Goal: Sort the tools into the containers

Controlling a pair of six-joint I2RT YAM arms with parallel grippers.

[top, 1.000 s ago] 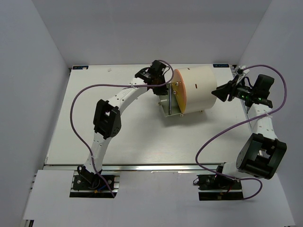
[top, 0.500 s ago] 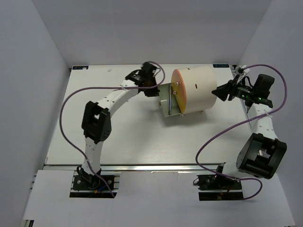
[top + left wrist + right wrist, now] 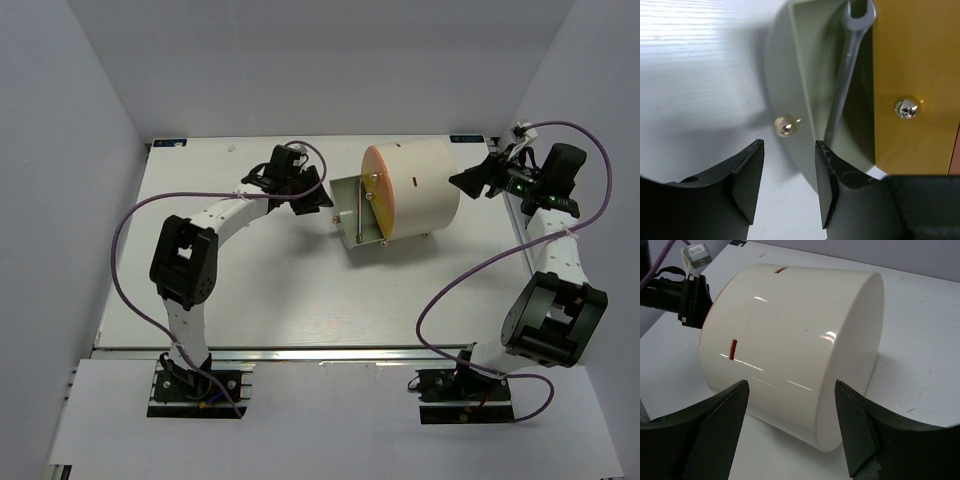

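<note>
The white drum [image 3: 420, 188] lies on its side mid-table, its orange round face [image 3: 378, 195] turned left. A pale grey-green drawer [image 3: 350, 225] sticks out of that face. In the left wrist view the drawer [image 3: 810, 60] holds the silver wrench [image 3: 849, 65], with its brass knob [image 3: 785, 126] just ahead of my fingers. My left gripper [image 3: 789, 145] is open and empty, a little left of the drawer in the top view [image 3: 318, 198]. My right gripper [image 3: 790, 385] is open and empty, facing the drum's back end [image 3: 790, 335], and sits right of it in the top view [image 3: 458, 181]. No screwdrivers show.
The orange face [image 3: 920, 60] carries a silver knob [image 3: 906, 108], beside the open drawer. White walls close in the table [image 3: 250, 290] on the left, back and right. Purple cables loop over both arms.
My left arm has drawn back to the left, away from the drum face, leaving the drawer sticking out. My right gripper has shifted slightly toward the back.
</note>
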